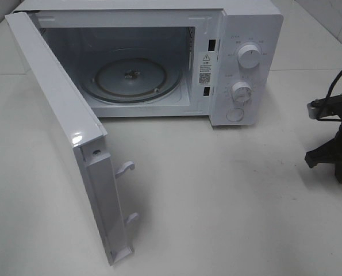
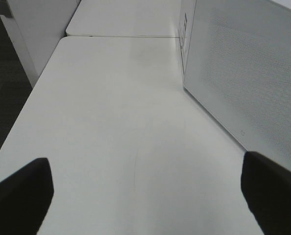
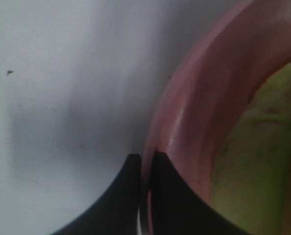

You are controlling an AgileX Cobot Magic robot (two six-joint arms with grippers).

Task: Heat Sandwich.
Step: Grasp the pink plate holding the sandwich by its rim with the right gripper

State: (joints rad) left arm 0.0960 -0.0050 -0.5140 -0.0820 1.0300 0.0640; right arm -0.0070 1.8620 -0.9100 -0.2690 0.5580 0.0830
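One pink plate [image 3: 199,98] pinched at the rim by the clenched right pincer [image 3: 145,161], sandwich [image 3: 257,161] on it, just a green blur, left pincer [image 2: 145,186] wide open over the table [image 2: 111,98] beside the microwave [image 2: 248,73], door [image 1: 61,126] swung open

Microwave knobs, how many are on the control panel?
2: the upper knob at the top of the control panel, the lower knob below. A flat round button sits under both.

Lab setup, white tables [image 1: 228,195], microwave [image 1: 153,57]
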